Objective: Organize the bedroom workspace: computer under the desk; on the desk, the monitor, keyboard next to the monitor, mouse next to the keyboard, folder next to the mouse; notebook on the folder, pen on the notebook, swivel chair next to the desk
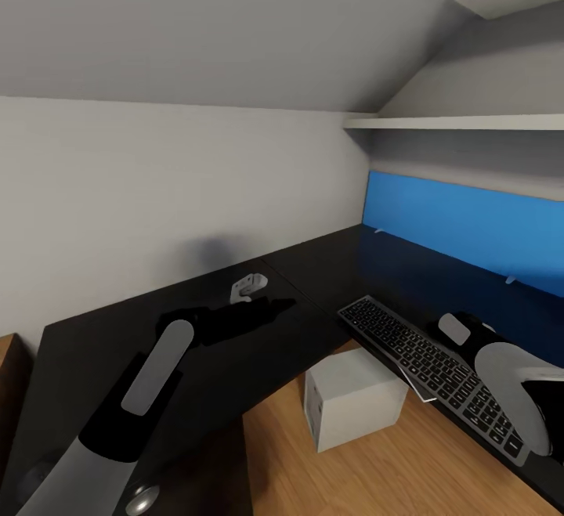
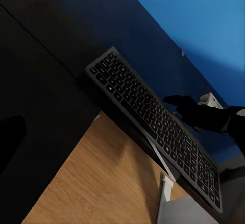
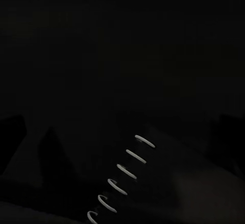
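Sloped grey attic walls and a white shelf up top, with the black L-shaped tabletop wrapping the corner and its blue back panel off at 3 o'clock.

Head view first: the keyboard lies along the tabletop's inner edge at about 4 o'clock, one end seeming to poke out past the edge. The grey computer sits on the wood floor right beside it, tucked in the crook rather than properly under. The left tool reaches out over the middle of the tabletop; dark on dark, so I can't tell how wide it's spread, but it looks empty. The right arm hangs over the keyboard's near end.

Left wrist view: the keyboard runs diagonally, and the right tool hovers at its far edge. Can't tell how far open it is.

Right wrist view: almost pitch black, just a row of pale wire loops, maybe a spiral binding, hard to say.

Handling-wise, that keyboard looks slim, light and stiff, with a slick metal frame. I'd pinch a long edge near the middle, or just slide it.
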Motion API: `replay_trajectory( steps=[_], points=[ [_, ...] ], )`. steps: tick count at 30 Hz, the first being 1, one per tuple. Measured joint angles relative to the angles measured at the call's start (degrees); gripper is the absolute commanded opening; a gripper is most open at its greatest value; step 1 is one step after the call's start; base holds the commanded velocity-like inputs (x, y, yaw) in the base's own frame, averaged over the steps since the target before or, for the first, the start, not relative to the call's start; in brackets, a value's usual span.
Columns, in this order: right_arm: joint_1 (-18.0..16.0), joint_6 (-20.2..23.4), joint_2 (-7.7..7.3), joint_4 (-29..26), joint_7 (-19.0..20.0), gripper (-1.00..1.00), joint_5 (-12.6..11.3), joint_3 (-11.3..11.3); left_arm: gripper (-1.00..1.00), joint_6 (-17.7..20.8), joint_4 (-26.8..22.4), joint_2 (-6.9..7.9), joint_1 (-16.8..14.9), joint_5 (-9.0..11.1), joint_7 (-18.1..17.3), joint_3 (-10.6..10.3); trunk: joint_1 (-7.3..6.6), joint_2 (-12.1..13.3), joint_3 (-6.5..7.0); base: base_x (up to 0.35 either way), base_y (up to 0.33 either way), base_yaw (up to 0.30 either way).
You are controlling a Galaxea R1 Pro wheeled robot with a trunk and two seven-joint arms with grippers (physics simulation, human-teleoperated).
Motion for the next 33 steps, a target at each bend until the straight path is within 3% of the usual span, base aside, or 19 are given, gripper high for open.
replay_trajectory(
  steps=[33],
  points=[
    [-0.01,0.02,-0.01,0.34,0.02,1.00,0.65,0.80,1.00,0.00,0.09,-0.01,0.00,0.00,-0.05,0.00,0.00,0.00,0.00,-0.040,0.012,0.000]
  ],
)
